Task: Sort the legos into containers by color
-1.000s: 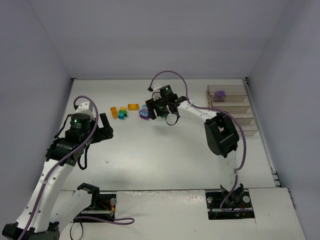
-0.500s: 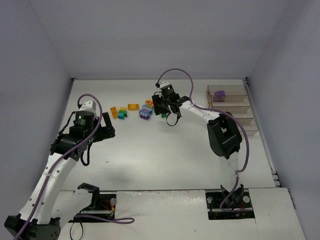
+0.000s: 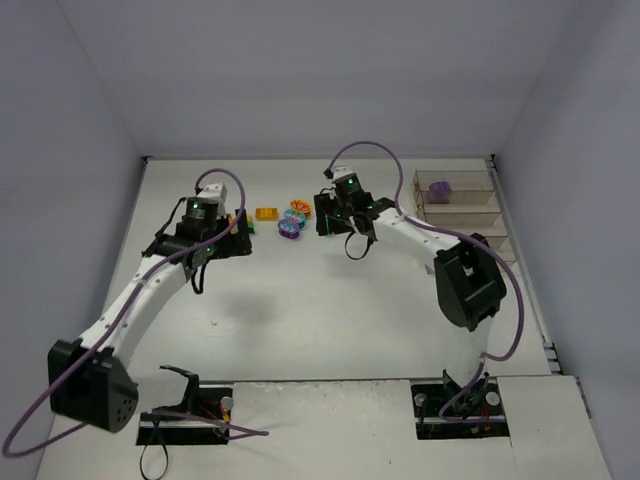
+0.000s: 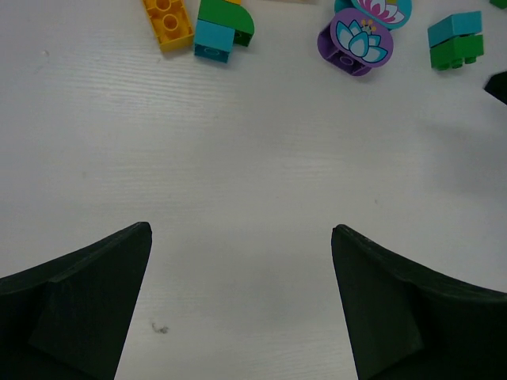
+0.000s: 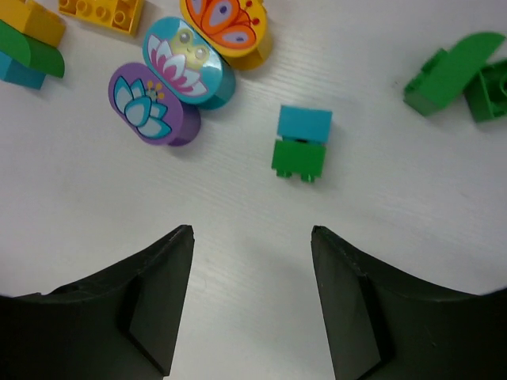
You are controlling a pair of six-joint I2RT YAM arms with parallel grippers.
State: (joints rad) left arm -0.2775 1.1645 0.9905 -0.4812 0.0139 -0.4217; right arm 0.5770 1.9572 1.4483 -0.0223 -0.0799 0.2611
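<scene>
The legos [image 3: 285,222] lie loose in a small scatter at the far middle of the table [image 3: 300,320], well apart from the containers [image 3: 470,215], a row of 4 clear bins along the right edge. As far as the overhead view shows, only 1 piece is sorted. A purple brick [image 3: 439,190] sits in the farthest bin, and the other 3 bins look empty, though their smoky walls make that hard to confirm.

The right wrist view shows the pile closely. A purple lotus round [image 5: 150,115] touches a teal lotus round [image 5: 188,62], which touches an orange butterfly round [image 5: 230,28]. A teal-and-green stack [image 5: 303,142] stands alone just beside them, and 2 green bricks [image 5: 459,75] lie off to the right. More orange, green and teal pieces sit at the upper left.

The right gripper [image 5: 252,237] hangs just short of the teal-and-green stack, its fingers parted with bare table between them — it holds nothing. The left gripper [image 4: 242,229] is spread wide and is also empty. An orange brick [image 4: 168,20] and a green-and-teal pair [image 4: 222,28] lie ahead of it at the far edge of its view.

By my reading the task has barely begun: orange, teal and green have no brick binned, and purple has more to go. The 2-colour stacks will likely need pulling apart first — an awkward job for pieces this small.
</scene>
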